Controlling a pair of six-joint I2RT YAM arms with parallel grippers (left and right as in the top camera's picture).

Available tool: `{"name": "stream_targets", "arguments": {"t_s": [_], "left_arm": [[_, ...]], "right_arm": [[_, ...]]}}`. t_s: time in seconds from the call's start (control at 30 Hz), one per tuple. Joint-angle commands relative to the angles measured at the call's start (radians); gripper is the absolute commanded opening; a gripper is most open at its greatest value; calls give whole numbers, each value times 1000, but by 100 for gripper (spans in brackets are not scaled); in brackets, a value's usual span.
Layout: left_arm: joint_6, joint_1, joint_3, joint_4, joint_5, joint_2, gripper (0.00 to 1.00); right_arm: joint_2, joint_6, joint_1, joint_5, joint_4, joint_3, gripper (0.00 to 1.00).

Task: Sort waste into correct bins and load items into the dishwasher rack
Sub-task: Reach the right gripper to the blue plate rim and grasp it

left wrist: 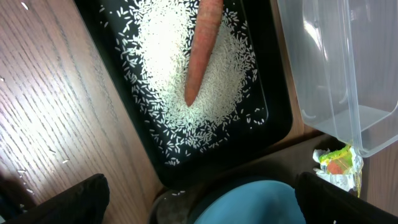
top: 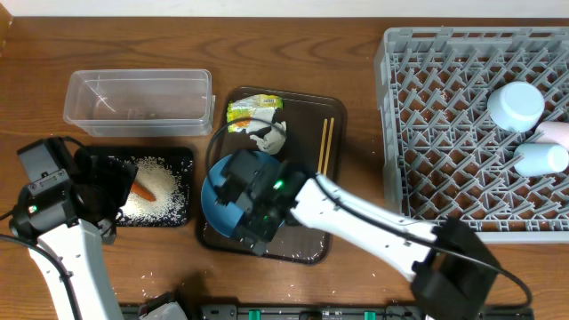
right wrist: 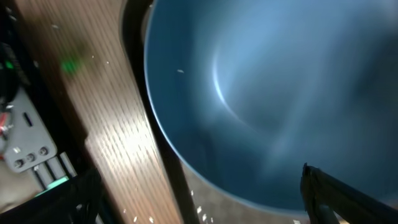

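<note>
The dark-blue plate (top: 213, 200) lies at the left of the brown serving tray (top: 307, 120). My right gripper (top: 242, 213) hovers over it, open, its fingers either side of the plate's rim (right wrist: 280, 81). The orange carrot (left wrist: 202, 50) lies on the rice (left wrist: 161, 56) in the black tray (top: 182, 158). My left gripper (left wrist: 202, 210) is open at that tray's near end, holding nothing. The wrapper (top: 253, 111), tissue (top: 267, 135) and chopsticks (top: 326, 145) rest on the serving tray. The clear tub (top: 138, 98) holds nothing large. The white cup (top: 516, 105) and light-blue bowl (top: 542, 158) sit in the dishwasher rack (top: 444, 133).
Loose rice grains are scattered on the wooden table (left wrist: 43, 124) beside the black tray. The clear tub's wall (left wrist: 336, 62) stands close to the far side of the tray. A pale pink item (top: 556, 132) lies in the rack between cup and bowl.
</note>
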Motion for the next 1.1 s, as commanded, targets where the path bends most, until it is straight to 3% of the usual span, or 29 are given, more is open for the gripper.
{"name": "stream_targets", "arguments": {"t_s": [0.0,0.2,0.3,0.37,0.5,0.7,0.87,1.07], "left_arm": [[-9,4,20,-3,-17,2,97],[-9,4,20,-3,-17,2,97],[-9,4,20,-3,-16,2,97],[-9,4,20,-3,-16,2,97],[-9,4,20,-3,-16,2,97],[-9,4,20,-3,-17,2,97],[-9,4,20,-3,-17,2,97],[-9,4,20,-3,-16,2,98]], "right_arm": [[32,-18,40,39,28,-5,98],[90,8,79,40,56,-5,95],[128,53,98,40,82,-5,88],[151,58,110,40,97,-5,78],[180,66,131,56,107,-5,68],[180,108,132,103,128,-3,39],[178,129,129,103,121,16,5],[178,155,129,82,105,73,1]]}}
